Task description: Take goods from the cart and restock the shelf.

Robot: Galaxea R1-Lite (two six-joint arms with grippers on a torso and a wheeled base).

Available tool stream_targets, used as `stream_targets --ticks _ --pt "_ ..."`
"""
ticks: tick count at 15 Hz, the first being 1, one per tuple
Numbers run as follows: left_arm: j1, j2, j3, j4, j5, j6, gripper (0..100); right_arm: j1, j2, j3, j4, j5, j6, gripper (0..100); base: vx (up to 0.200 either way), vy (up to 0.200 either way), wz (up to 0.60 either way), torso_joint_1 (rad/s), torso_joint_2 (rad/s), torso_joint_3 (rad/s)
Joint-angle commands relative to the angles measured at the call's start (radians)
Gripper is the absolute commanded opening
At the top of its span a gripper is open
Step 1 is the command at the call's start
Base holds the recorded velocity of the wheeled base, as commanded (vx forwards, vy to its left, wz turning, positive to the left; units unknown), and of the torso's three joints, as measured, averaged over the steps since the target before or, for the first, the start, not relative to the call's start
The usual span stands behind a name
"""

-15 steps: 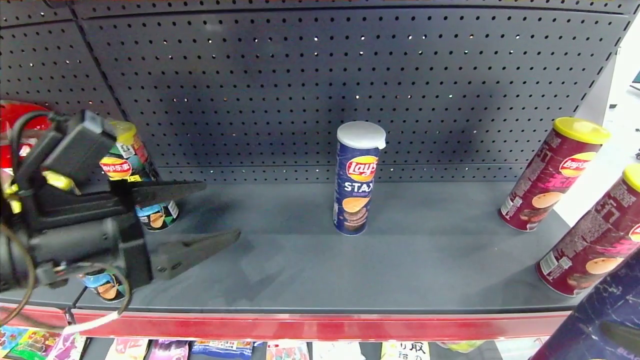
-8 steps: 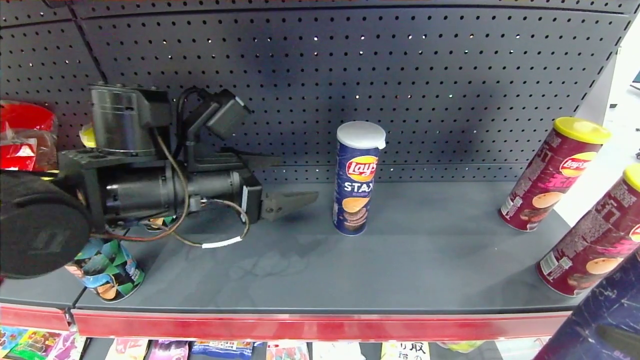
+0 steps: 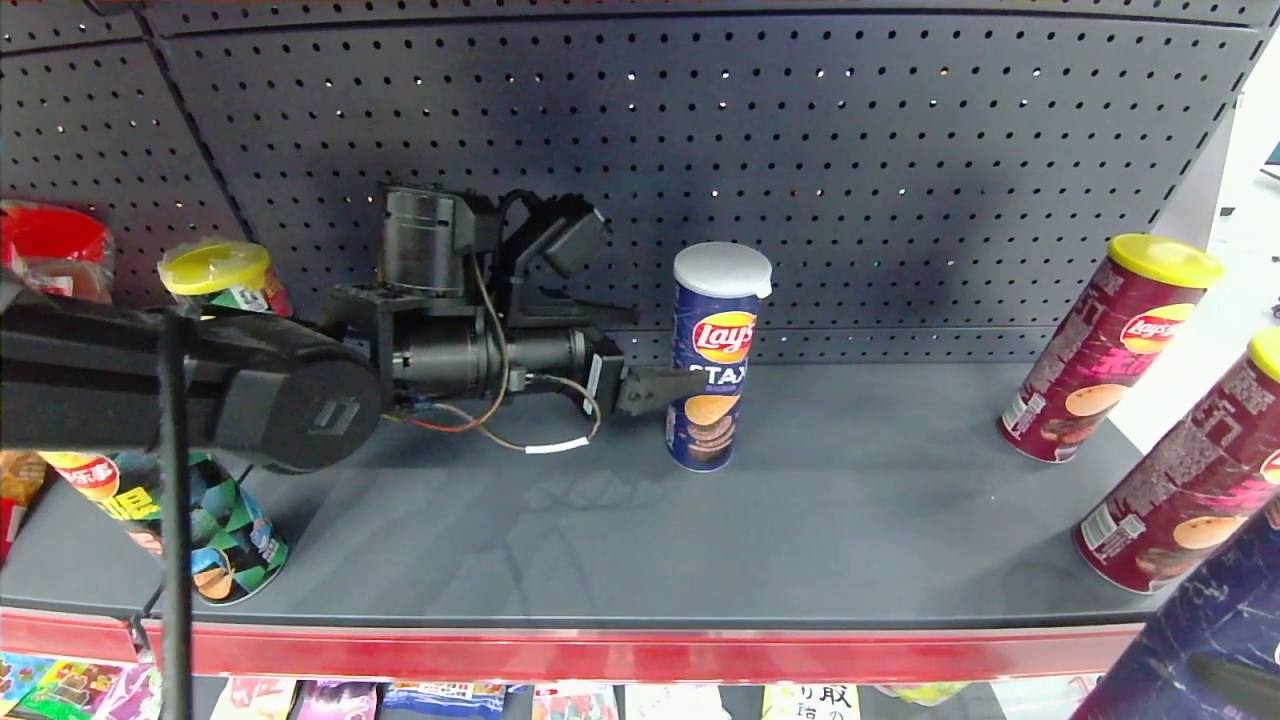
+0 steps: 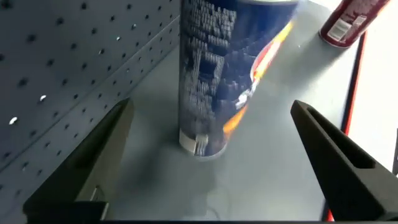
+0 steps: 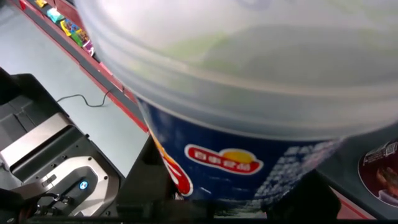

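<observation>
A blue chip can [image 3: 712,360] with a white lid stands upright mid-shelf, near the pegboard back. My left gripper [image 3: 685,352] reaches it from the left, open, with the front finger [image 3: 660,388] overlapping the can's side. In the left wrist view the blue can [image 4: 224,81] stands between the spread fingers of my left gripper [image 4: 212,109], slightly ahead of their tips. A second blue can [image 3: 1195,625] sits at the lower right corner. Close up, this clear-lidded second can [image 5: 249,124] has my right gripper [image 5: 242,199] shut on it.
Two maroon cans with yellow lids [image 3: 1100,350] [image 3: 1190,480] lean at the shelf's right end. Green-patterned cans stand at the left, one in front [image 3: 215,530] and one behind [image 3: 225,275]. The shelf's red front lip [image 3: 640,650] runs along the near edge.
My left arm swung from the shelf's left end rightward, and its open fingers reached the middle blue can. The right gripper and its can stayed put.
</observation>
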Motion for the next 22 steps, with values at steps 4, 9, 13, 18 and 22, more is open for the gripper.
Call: stream_targets --ticks 4,9,13,18,22 --pt "-0.024 0.109 -0.113 0.005 0.004 -0.001 100 -0.001 0.0 0.004 0.0 0.0 0.001 0 0.0 0.0 0.0 0.0 0.0 0.0" --pt "-0.042 0.173 -0.206 0.02 0.004 -0.001 100 -0.001 0.005 0.004 0.001 0.0 0.001 0 0.0 0.0 0.0 0.0 0.0 0.0" --pt "-0.055 0.193 -0.248 0.066 0.004 -0.001 100 -0.001 0.0 0.005 0.003 0.0 0.001 0 0.0 0.0 0.0 0.0 0.0 0.0" --pt "-0.056 0.198 -0.239 0.065 -0.003 -0.001 0 -0.001 -0.004 0.005 0.006 -0.001 0.001 0 0.0 0.0 0.0 0.0 0.0 0.0" --pt "-0.055 0.134 -0.168 0.063 -0.012 -0.001 0 -0.001 -0.006 0.005 0.006 -0.003 0.001 0 0.0 0.0 0.0 0.0 0.0 0.0"
